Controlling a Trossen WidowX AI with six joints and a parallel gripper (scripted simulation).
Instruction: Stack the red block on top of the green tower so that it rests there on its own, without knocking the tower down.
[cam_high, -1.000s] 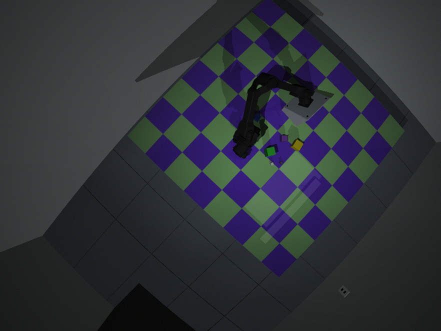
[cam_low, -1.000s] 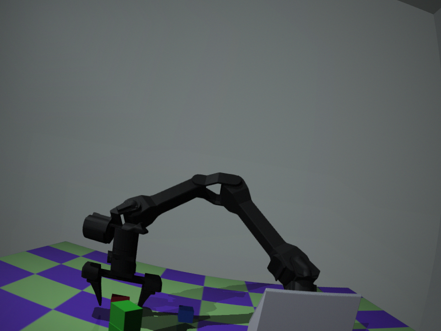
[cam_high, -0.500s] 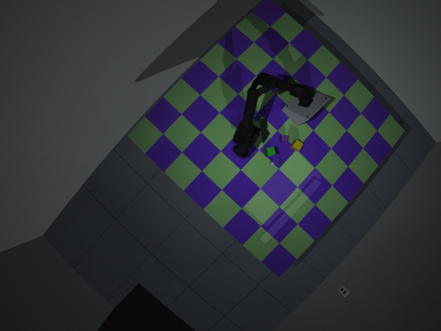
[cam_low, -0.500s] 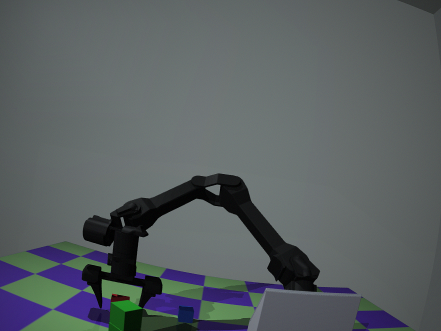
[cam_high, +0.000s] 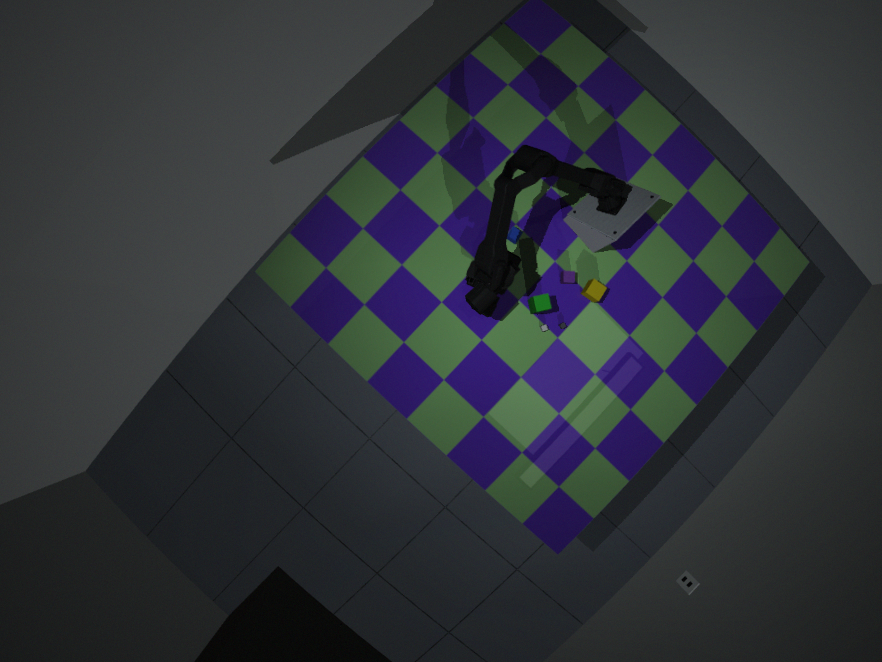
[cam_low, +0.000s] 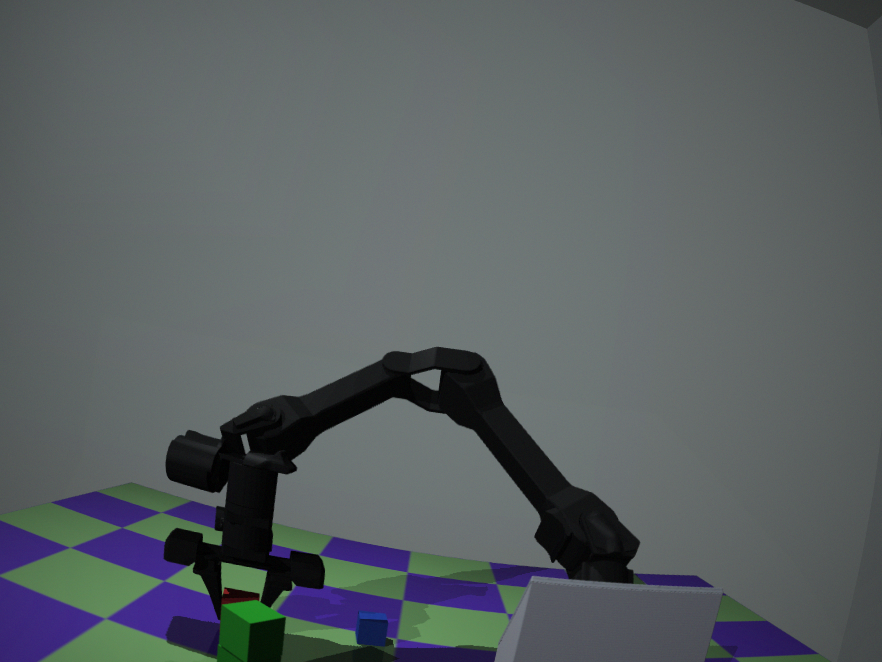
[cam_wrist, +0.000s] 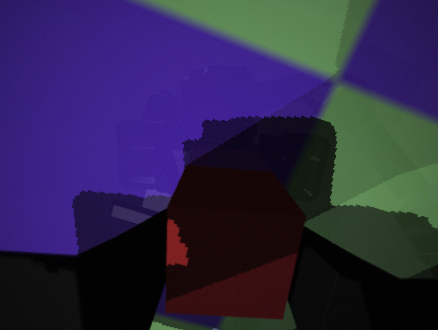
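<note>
The red block (cam_low: 240, 595) (cam_wrist: 230, 250) stands on the checkered surface, between the two black fingers. My gripper (cam_low: 242, 611) (cam_wrist: 226, 216) points down and is shut on it, with a finger against each side in the wrist view. In the top view the arm hides the red block and the fingers. The green tower (cam_high: 542, 302) (cam_low: 249, 632) stands upright close by, to the right of the gripper in the top view. In the exterior view it is in front of the red block and hides its lower part; a seam shows below its top block, and its base is out of view.
A blue block (cam_high: 514, 233) (cam_low: 371, 629) lies near the arm's forearm. A purple block (cam_high: 567, 277) and a yellow block (cam_high: 594, 290) lie beyond the tower. A tiny white cube (cam_high: 544, 327) and a tiny dark cube (cam_high: 562, 325) lie beside it. A grey panel (cam_high: 602, 226) (cam_low: 612, 623) stands by the arm's base.
</note>
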